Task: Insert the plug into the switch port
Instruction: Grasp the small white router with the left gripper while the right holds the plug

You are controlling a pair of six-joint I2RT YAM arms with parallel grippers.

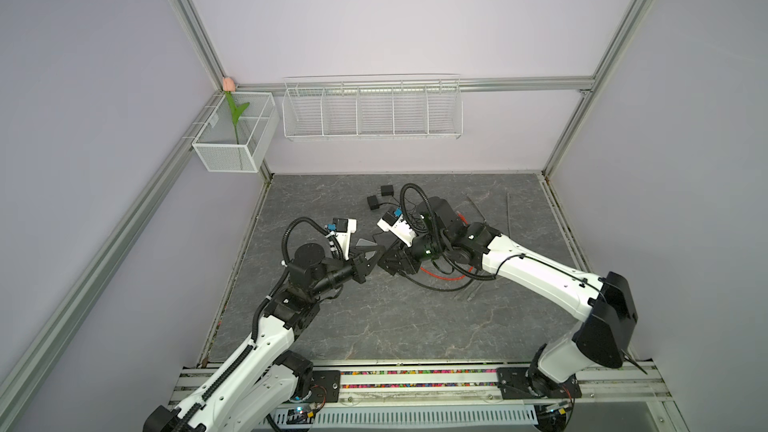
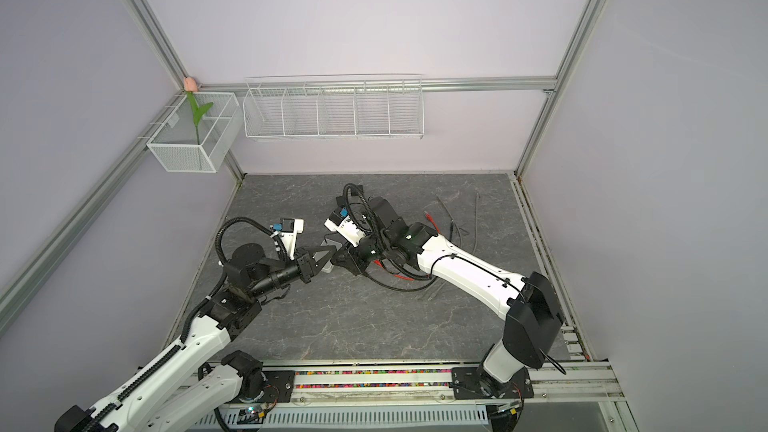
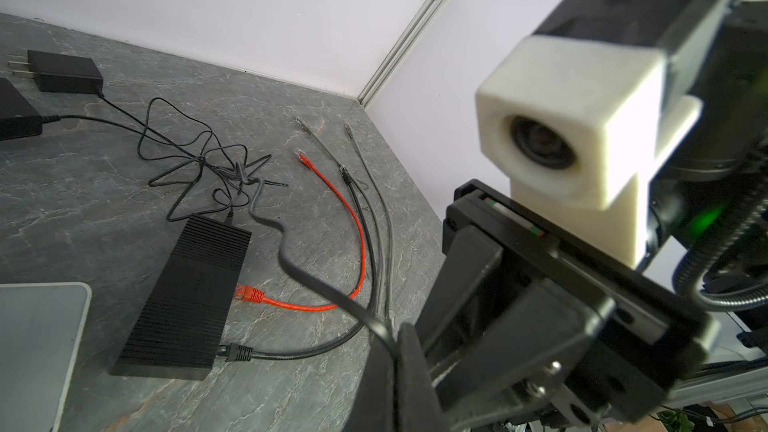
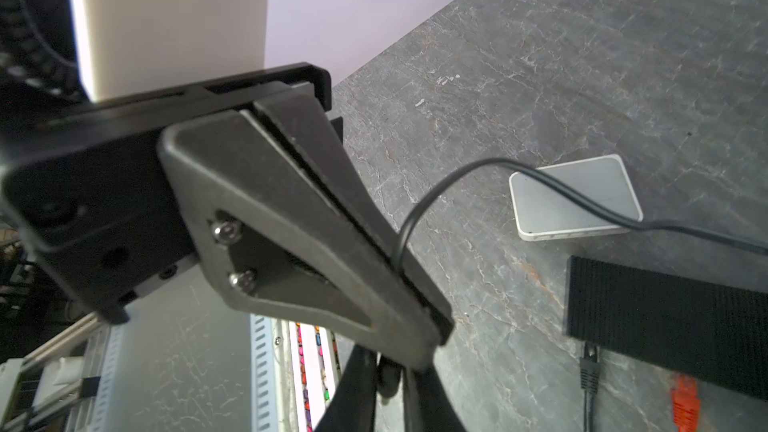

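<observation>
The black ribbed switch (image 3: 183,297) lies flat on the table with a black network plug (image 3: 239,353) in its near end. A red plug (image 3: 249,293) sits at its side. My left gripper (image 3: 395,338) is shut on a thin black cable (image 3: 291,268) and shows in a top view (image 1: 374,255). In the right wrist view that cable (image 4: 457,172) loops out of the left gripper's fingers (image 4: 374,251). Just beneath them my right gripper (image 4: 390,367) is closing on the dark plug (image 4: 389,380) at the cable's end. In both top views the two grippers meet tip to tip over the middle of the table.
A flat white box (image 4: 573,197) lies beside the switch. Two black power adapters (image 3: 64,70) and tangled thin wires (image 3: 195,160) lie behind it. Red and grey network cables (image 3: 374,209) trail toward the right wall. Wire baskets (image 1: 372,108) hang on the back wall.
</observation>
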